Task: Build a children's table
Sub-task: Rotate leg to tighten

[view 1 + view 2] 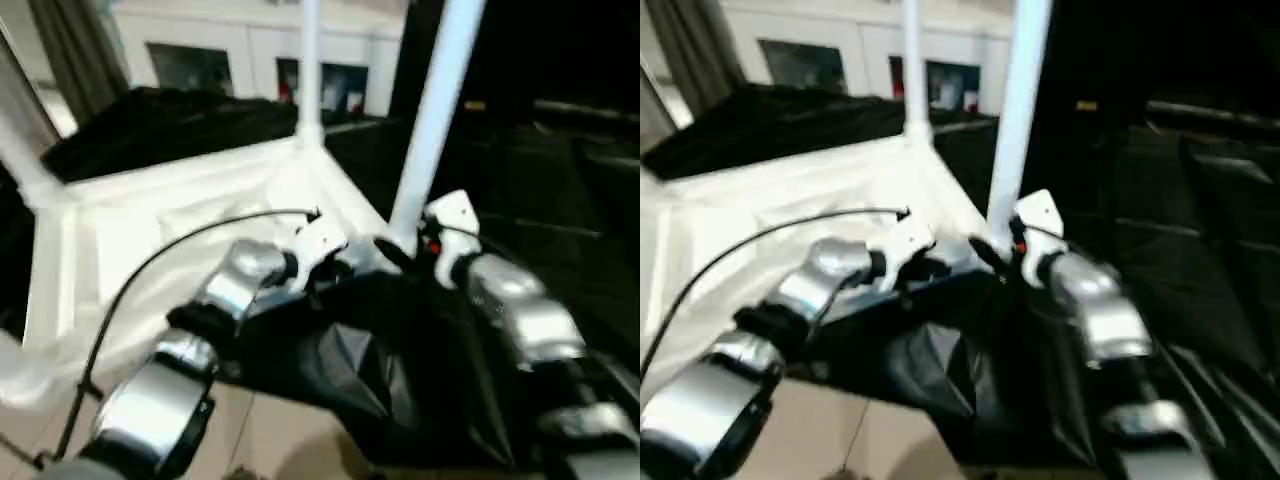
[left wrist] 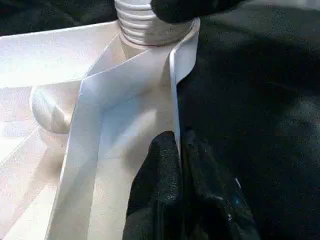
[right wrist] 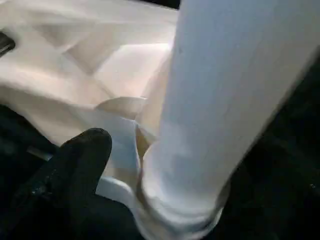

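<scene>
Nearest the camera, two silver forearms reach forward over a crumpled black cloth that covers the work surface, with pale floor at six o'clock.

The left gripper sits at the near edge of the upturned tabletop. The left wrist view shows its two black fingers pressed together on the thin white rim of the tabletop, one finger on each side of it: a narrow, closed hold on the rim. A thin black cable arcs over the left forearm.

The right gripper is at the foot of the nearest leg, which stands in the near right corner socket of the tabletop, at roughly one o'clock from the left gripper. In the right wrist view one black finger lies just beside the leg's base, apart from the tube rather than clamped on it; the second finger is hidden, but the claw is wide open.

The tabletop lies underside up, ribs and recessed panels showing, extending from centre toward nine o'clock.

Further off, a second leg stands upright in the far corner socket, at twelve o'clock. Beyond it, more black cloth and a white cabinet with dark panels.
</scene>
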Available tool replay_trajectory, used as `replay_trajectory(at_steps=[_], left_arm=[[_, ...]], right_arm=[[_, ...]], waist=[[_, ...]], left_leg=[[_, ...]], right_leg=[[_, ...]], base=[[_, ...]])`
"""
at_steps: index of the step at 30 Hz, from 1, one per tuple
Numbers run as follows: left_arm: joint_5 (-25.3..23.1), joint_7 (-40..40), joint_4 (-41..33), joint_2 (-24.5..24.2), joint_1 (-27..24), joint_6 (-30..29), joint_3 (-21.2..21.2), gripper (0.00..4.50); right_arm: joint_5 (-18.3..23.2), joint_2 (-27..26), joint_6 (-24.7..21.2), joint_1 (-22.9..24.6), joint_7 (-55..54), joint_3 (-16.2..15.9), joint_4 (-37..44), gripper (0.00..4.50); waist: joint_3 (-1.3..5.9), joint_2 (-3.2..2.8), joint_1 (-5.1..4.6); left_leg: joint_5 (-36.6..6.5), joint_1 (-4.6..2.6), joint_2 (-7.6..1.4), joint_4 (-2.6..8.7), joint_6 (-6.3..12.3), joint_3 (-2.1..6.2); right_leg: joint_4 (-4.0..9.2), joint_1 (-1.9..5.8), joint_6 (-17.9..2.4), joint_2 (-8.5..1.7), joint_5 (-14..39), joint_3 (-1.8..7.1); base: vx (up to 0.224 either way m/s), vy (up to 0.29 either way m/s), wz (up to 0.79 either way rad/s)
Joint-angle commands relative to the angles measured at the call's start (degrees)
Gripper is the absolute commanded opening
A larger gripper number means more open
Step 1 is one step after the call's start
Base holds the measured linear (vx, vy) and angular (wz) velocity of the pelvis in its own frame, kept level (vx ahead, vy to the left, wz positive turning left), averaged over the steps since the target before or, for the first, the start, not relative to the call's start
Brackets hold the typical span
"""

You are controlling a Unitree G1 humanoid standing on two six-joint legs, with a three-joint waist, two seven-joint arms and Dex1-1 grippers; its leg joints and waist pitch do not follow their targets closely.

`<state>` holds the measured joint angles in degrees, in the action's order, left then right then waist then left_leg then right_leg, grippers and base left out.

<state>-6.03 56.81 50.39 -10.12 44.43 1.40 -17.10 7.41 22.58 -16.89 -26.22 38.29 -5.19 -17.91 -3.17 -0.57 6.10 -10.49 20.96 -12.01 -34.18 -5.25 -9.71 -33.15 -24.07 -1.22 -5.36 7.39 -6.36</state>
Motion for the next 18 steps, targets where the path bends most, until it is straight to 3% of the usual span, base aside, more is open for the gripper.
replay_trajectory(at_steps=[1,3,5,12,18], left_arm=[[3.8,5.2,-4.9,0.0,-0.3,4.0,-0.1,0.0],[4.6,7.8,-7.2,-0.9,-1.5,3.5,-0.4,0.0],[4.9,9.0,-8.6,-1.6,-2.2,3.4,-0.7,0.0],[4.8,10.7,-11.2,-3.9,-3.9,2.6,-0.1,0.0],[5.1,11.8,-14.1,-4.8,-5.2,1.1,0.1,0.0]], right_arm=[[1.2,2.5,-1.6,1.1,4.1,-0.3,3.4,4.47],[2.2,5.0,-2.8,2.6,7.4,-0.7,6.2,4.47],[2.8,6.5,-3.5,3.7,9.4,-1.2,7.7,4.47],[4.2,10.8,-6.0,8.0,15.5,-2.8,12.9,4.47],[5.6,10.6,-7.8,7.9,15.3,-1.8,13.6,4.17]], waist=[[4.33,0.72,0.04],[4.35,0.76,0.45],[4.25,0.76,0.57],[4.12,1.12,0.56],[4.15,0.99,0.39]], left_leg=[[-10.9,-0.6,-1.02,3.79,5.63,-0.38],[-12.1,-0.93,-1.08,3.85,4.8,-0.38],[-12.2,-0.61,-1.2,3.98,4.71,-0.23],[-12.8,-0.29,-0.73,3.9,4.21,-0.11],[-12.5,-0.31,-0.82,3.97,3.92,-0.03]], right_leg=[[3.81,3.77,-9.8,-3.08,19.1,2.73],[3.93,3.71,-9.4,-3.05,20.3,2.71],[3.89,3.83,-9.2,-3.15,20.5,2.74],[4.91,3.67,-5.0,-3.23,27.8,2.27],[4.94,3.46,-4.8,-3.14,27.7,2.24]], base=[[0.0,0.0,0.0],[0.0,0.0,0.0],[0.0,0.0,0.0],[0.0,0.0,0.0],[0.0,0.0,0.0]])
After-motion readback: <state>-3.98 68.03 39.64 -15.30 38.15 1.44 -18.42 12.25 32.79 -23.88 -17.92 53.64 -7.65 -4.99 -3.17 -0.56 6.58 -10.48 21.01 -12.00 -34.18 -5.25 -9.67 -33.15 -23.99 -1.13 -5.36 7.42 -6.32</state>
